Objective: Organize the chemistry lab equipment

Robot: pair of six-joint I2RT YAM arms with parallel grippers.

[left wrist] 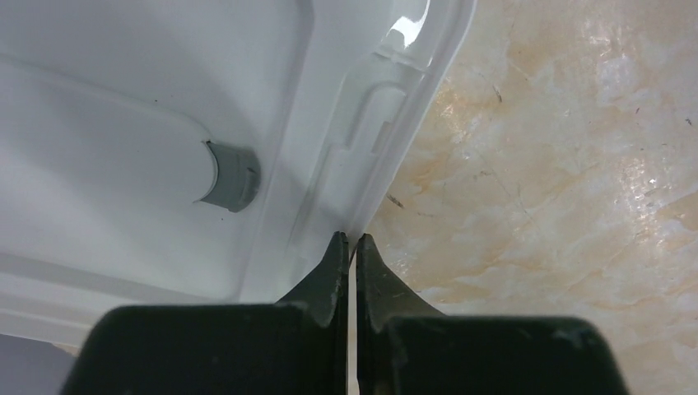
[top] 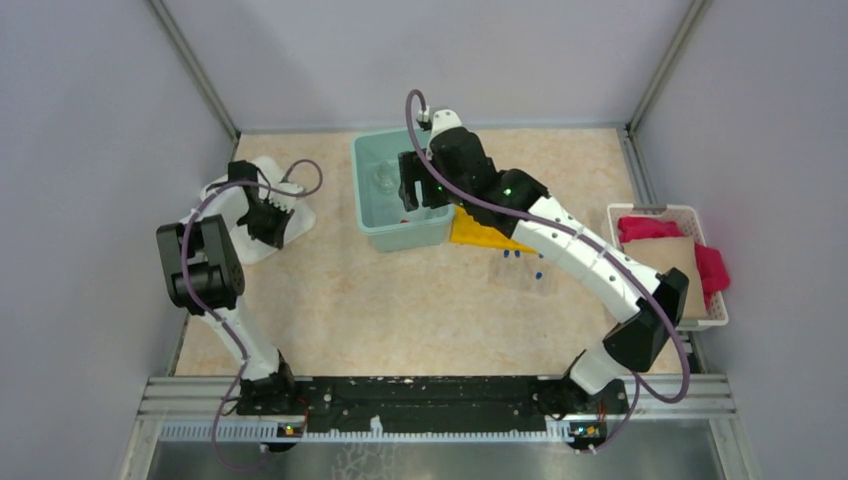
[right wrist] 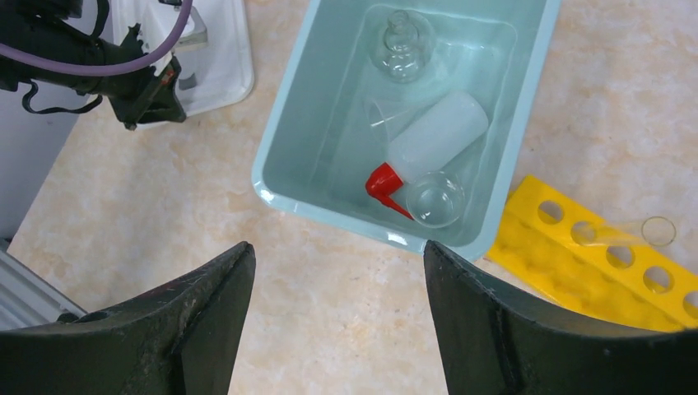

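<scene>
A teal bin [right wrist: 313, 123] holds the translucent squeeze bottle [right wrist: 436, 136] with its red nozzle, a clear glass cup [right wrist: 435, 199] beside the nozzle, and a second glass piece [right wrist: 401, 41] at the far end. My right gripper [right wrist: 337, 251] hangs open and empty above the bin's near rim. To the bin's right lies the yellow holed rack [right wrist: 568, 263], with a clear test tube [right wrist: 625, 233] resting across it. Blue-capped test tubes [top: 522, 270] lie on the table by the rack [top: 475, 232]. My left gripper [left wrist: 352, 239] is shut on the edge of a white lid [left wrist: 165, 123].
The white lid [top: 300, 215] sits at the far left of the table, near the left wall. A white basket [top: 640, 212] of pink and brown cloths stands by the right wall. A grey stub [left wrist: 230, 175] sticks out inside the lid.
</scene>
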